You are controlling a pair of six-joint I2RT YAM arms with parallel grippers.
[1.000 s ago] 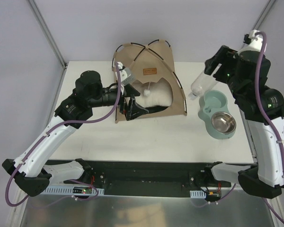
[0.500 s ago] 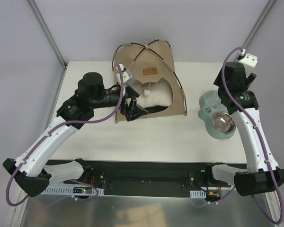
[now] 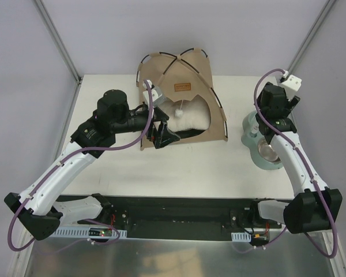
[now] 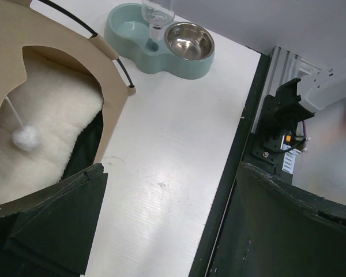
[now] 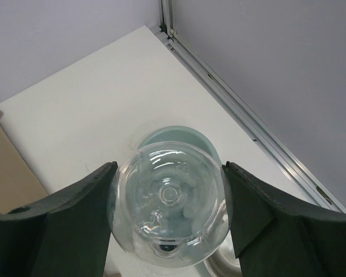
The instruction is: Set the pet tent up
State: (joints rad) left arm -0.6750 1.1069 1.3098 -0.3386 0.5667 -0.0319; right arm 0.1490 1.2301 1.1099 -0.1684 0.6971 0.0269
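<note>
pet tent (image 3: 181,86) stands back-centre on the table, pillow (image 4: 52,115) inside. left gripper (image 4: 173,225) is spread wide at its front edge, empty. right gripper (image 5: 170,222) pinches the clear bottle (image 4: 157,14) over the teal feeder (image 4: 161,62). we can't tell if it's seated, so we press straight down, bottle upright, before letting go.

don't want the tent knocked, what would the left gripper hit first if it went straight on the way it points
Probably the bare white table, which the open left gripper tilts down at; the doorway edge of the pet tent lies just off to one side. Depth is unclear.
</note>
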